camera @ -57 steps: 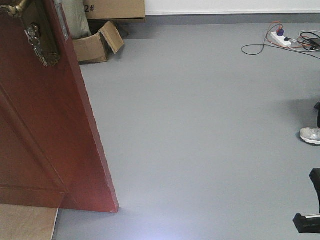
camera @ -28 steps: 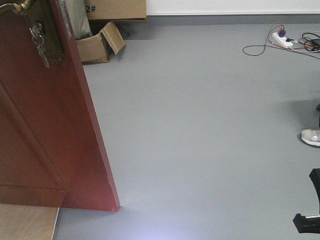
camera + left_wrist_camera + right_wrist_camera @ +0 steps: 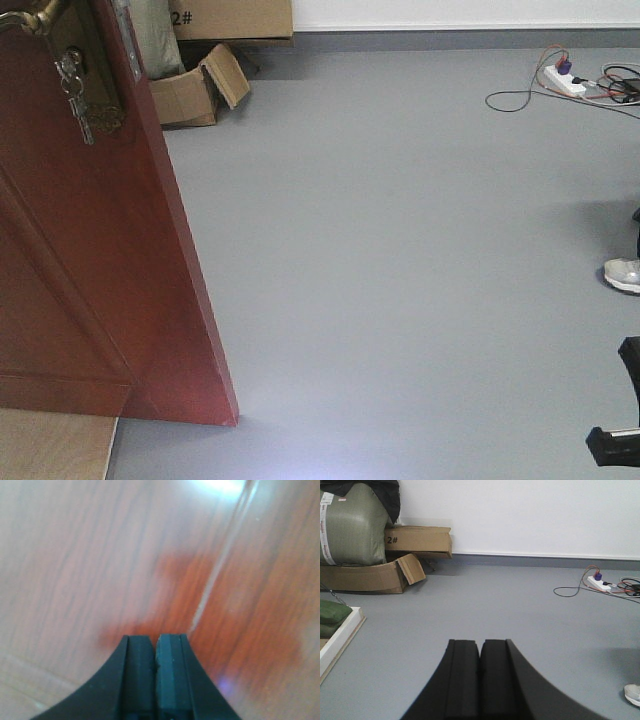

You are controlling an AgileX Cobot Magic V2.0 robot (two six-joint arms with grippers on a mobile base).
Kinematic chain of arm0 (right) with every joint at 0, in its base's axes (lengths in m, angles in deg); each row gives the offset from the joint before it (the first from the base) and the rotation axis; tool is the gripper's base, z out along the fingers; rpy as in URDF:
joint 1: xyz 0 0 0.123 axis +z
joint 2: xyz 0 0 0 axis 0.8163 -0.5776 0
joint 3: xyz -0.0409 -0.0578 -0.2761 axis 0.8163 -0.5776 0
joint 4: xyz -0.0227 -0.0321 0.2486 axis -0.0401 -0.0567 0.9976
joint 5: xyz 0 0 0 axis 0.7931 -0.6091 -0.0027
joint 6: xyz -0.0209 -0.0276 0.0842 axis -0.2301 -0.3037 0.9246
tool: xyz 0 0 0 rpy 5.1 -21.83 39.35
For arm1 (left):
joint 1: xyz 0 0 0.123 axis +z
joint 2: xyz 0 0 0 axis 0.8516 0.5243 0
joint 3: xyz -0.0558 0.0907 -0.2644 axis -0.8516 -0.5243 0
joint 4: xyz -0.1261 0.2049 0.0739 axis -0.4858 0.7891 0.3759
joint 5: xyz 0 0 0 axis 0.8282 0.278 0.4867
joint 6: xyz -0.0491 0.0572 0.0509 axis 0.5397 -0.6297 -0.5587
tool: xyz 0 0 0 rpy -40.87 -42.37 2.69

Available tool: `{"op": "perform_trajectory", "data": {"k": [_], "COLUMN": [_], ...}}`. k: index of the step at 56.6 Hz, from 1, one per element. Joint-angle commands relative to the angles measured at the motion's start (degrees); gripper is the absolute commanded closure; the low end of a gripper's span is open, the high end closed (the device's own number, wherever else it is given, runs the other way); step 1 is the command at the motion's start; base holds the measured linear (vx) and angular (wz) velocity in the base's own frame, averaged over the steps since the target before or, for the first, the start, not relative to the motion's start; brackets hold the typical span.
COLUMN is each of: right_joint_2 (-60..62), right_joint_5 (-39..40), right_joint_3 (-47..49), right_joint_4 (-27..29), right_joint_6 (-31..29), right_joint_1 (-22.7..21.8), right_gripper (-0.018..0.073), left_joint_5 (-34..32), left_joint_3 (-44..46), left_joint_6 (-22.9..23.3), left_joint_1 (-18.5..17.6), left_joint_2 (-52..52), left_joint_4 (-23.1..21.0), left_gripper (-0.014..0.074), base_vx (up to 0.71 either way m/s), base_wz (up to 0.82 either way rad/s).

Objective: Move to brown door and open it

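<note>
The brown door (image 3: 90, 260) fills the left of the front view and stands ajar, with its edge toward the room. Its brass lever handle (image 3: 35, 18) and backplate (image 3: 85, 70) sit at the top left, with keys (image 3: 75, 95) hanging from the lock. A metal latch plate (image 3: 126, 38) is on the door's edge. My left gripper (image 3: 156, 640) is shut and empty, very close to the door's reddish wood face (image 3: 240, 605). My right gripper (image 3: 480, 645) is shut and empty, facing the grey floor.
Cardboard boxes (image 3: 195, 85) and a green bale (image 3: 350, 525) stand by the far wall. A power strip with cables (image 3: 565, 80) lies far right. A person's shoe (image 3: 622, 273) is at the right edge, with a black object (image 3: 615, 440) below it. A white-framed board (image 3: 337, 635) lies at left.
The view has shifted slightly and the hanging keys have swung a little to the left. The door's bottom corner is almost where it was.
</note>
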Motion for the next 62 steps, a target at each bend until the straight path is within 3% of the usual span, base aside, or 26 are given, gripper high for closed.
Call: {"op": "perform_trajectory", "data": {"k": [1, 8, 21, 34, 40, 45, 52, 57, 62], "right_joint_2": [0.66, 0.66, 0.66, 0.66, 0.66, 0.53, 0.26, 0.16, 0.16], "right_joint_5": [4.72, 4.72, 4.72, 4.72, 4.72, 4.72, 4.85, 4.69, 4.69], "right_joint_3": [-0.22, -0.22, -0.22, -0.22, -0.22, -0.22, -0.22, -0.22, -0.22], "right_joint_4": [-0.35, -0.35, -0.35, -0.35, -0.35, -0.35, -0.35, -0.35, -0.35], "right_joint_6": [-0.31, -0.31, -0.31, -0.31, -0.31, -0.31, -0.31, -0.31, -0.31], "right_joint_1": [0.11, 0.11, 0.11, 0.11, 0.11, 0.11, 0.11, 0.11, 0.11], "right_gripper": [0.0559, 0.0559, 0.0559, 0.0559, 0.0559, 0.0559, 0.0559, 0.0559, 0.0559], "left_joint_5": [-3.75, -4.57, -10.63, -7.4, -5.57, -5.78, 0.19, 1.42, 1.25], "left_joint_3": [-2.08, -12.04, -38.33, -61.97, -70.36, -74.97, -74.85, -74.97, -75.31], "left_joint_6": [0.0, 0.0, 0.18, 0.22, 1.86, 8.18, 17.69, 19.04, 15.35], "left_joint_1": [-0.81, -1.47, -1.47, -1.47, -1.54, -1.92, -2.34, -2.48, -2.81], "left_joint_2": [-4.5, -13.35, -36.53, -62.19, -72.89, -75.7, -73.92, -73.97, -73.97], "left_joint_4": [4.78, 9.71, 9.85, 23.98, 23.8, 23.0, 23.0, 23.0, 22.26], "left_gripper": [0.0603, 0.0603, 0.0603, 0.0603, 0.0603, 0.0603, 0.0603, 0.0603, 0.0603], "base_vx": [0.0, 0.0, 0.0, 0.0, 0.0, 0.0, 0.0, 0.0, 0.0], "base_wz": [0.0, 0.0, 0.0, 0.0, 0.0, 0.0, 0.01, -0.01, 0.0]}}
